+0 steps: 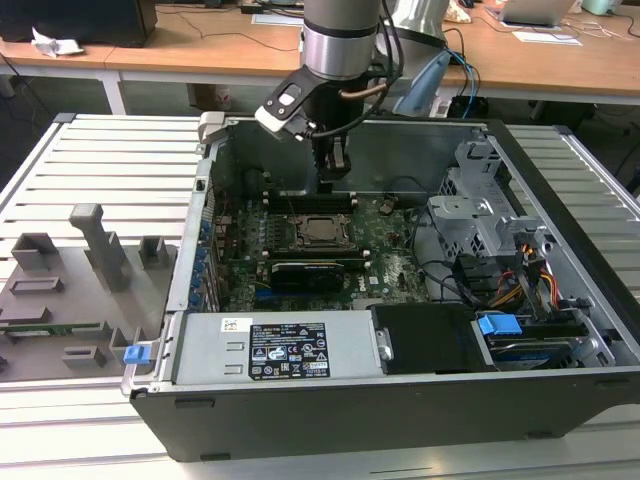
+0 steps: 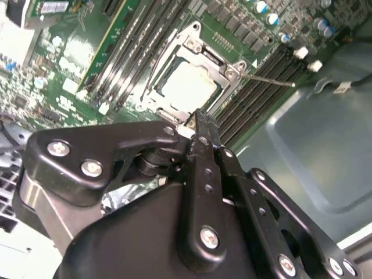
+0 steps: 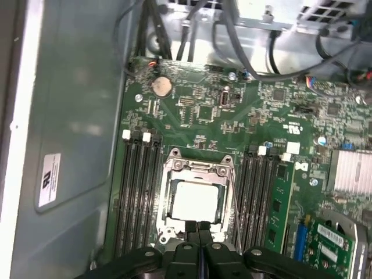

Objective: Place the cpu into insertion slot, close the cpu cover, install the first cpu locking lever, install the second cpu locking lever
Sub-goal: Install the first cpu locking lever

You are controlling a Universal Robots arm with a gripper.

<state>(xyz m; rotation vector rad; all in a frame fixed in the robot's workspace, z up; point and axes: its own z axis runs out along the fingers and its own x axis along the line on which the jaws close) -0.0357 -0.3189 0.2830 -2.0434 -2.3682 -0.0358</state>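
The cpu [image 3: 195,200] lies pale and square in the insertion slot [image 3: 168,232] on the green board, also seen as cpu [image 2: 189,87] and cpu [image 1: 318,230]. The silver cpu cover [image 3: 197,170] lies down around it as a frame, also seen as cpu cover [image 2: 228,71]. A thin metal lever [image 2: 268,79] sticks out from one socket corner over the memory slots; it runs along the socket's side as lever [image 3: 235,212]. My gripper [image 3: 197,228] is shut with nothing between its fingers, hovering at the socket's edge; it shows too as gripper [image 2: 197,119] and gripper [image 1: 335,170].
The board sits inside an open computer case [image 1: 200,190] with tall metal walls. Black memory slots [image 3: 136,197] flank the socket on both sides. Cables [image 1: 450,280], a drive cage [image 1: 480,200] and a power supply [image 1: 270,345] crowd the case. A grey fixture tray [image 1: 70,290] lies at the exterior view's left.
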